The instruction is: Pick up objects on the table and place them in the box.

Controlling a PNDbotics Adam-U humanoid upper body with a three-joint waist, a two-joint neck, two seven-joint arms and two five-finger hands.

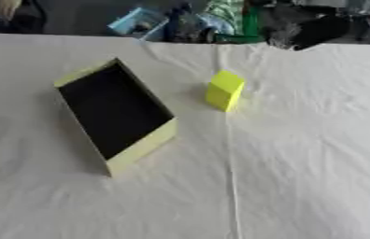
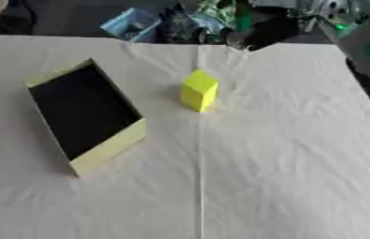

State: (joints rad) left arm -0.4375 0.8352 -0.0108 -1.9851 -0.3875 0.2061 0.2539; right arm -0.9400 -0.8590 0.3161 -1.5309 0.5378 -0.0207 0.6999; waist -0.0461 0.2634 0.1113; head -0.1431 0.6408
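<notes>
1. Nearest you, the cloth-covered bench [image 1: 286,186] is lying bare.
2. The box [image 1: 143,148] is sitting left, looking empty inside.
3. The yellow block [image 1: 224,90] is standing just right of it, still waiting.
4. Only the right robot hand is showing, so you cannot tell the left one's state.

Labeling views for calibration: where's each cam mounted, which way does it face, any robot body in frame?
Left eye view: head camera, looking down at the white-clothed table; the right hand shows at the top right.
Right eye view: the same head's other eye, same downward look; the right arm and hand show at the top right.
Shared: open yellow box at left, yellow block beside it, apart.
</notes>
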